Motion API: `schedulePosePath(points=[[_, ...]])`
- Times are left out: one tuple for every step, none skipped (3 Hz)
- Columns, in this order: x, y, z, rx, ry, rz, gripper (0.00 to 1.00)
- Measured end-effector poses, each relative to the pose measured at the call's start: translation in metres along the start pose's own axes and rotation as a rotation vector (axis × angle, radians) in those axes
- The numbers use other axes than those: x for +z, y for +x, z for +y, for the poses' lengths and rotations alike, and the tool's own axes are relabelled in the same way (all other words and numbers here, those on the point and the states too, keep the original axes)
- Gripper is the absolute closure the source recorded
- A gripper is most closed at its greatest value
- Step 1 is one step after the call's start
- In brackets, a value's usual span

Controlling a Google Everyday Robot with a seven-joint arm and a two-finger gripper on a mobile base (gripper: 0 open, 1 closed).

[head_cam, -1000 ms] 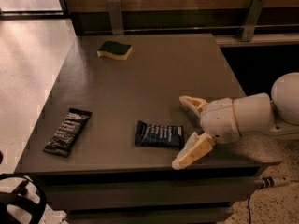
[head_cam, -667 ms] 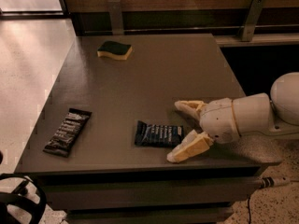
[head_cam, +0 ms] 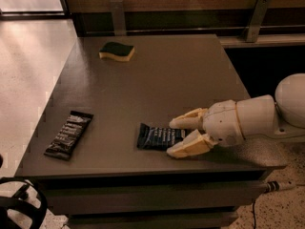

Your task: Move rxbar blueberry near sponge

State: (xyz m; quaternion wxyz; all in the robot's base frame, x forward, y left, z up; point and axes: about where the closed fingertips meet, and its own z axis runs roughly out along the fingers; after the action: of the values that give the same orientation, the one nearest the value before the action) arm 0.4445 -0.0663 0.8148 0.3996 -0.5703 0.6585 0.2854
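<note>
**Gripper straddling the right end of the rxbar blueberry**

The rxbar blueberry (head_cam: 156, 136) is lying flat on the dark grey table (head_cam: 181, 75), close to the table's front edge, its long side running left to right and its pale lettering facing up. Everything else is sitting around this bar.

The gripper (head_cam: 170, 137) is reaching in from the bar's right, low over the tabletop. Its two cream fingers (head_cam: 188, 120) are standing moderately apart, one lying along the far side of the bar's right end and the other along the near side, so that the crimped end is sitting between them. Whether the pads are pressing on the wrapper cannot be told. The white arm (head_cam: 252, 118) is stretching away to the right of the bar, past the table's edge.

The sponge (head_cam: 116, 51), green top up over its yellow body, is resting well apart from the bar, far behind it and somewhat to its left, near the table's back edge. A longer black-brown bar wrapper (head_cam: 69, 134) is lying to the left of the rxbar blueberry, near the table's left edge and turned at a slant. Pale speckled floor (head_cam: 28, 70) is showing beyond that side.
</note>
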Motion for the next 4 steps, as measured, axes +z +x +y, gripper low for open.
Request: schedulePosePath(points=[[0.0011, -0.0013, 0.0008, -0.003, -0.003, 0.0, 0.88], [0.0022, -0.0025, 0.0015, -0.005, -0.005, 0.001, 1.0], [0.0022, -0.0025, 0.0015, -0.005, -0.005, 0.001, 1.0], [-0.0035, -0.0068, -0.0022, -0.002, 0.006, 0.017, 1.0]])
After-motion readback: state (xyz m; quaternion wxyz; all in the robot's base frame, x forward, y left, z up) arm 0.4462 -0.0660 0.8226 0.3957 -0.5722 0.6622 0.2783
